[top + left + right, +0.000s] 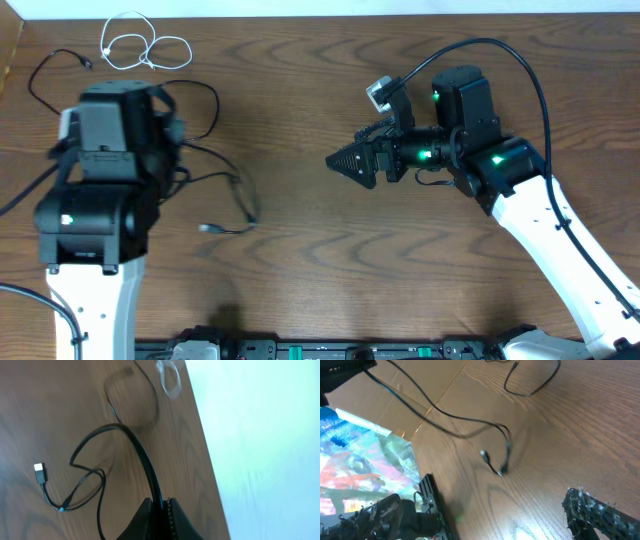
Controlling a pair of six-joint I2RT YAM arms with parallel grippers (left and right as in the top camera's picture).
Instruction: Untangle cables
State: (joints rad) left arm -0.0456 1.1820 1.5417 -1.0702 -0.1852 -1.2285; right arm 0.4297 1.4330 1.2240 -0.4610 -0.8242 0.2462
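Left gripper: clenched on a black cable, left side of table. Right gripper: released, holding nothing, over centre-right. Other black cables: sprawled loosely beside the left arm. White cable: coiled, far left.

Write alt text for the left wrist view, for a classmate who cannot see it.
The left hand is shut on a black cable that rises from its fingers and curves over the brown wooden table. A silver plug end lies to the left, and a blurred white cable sits near the table's edge at the top.
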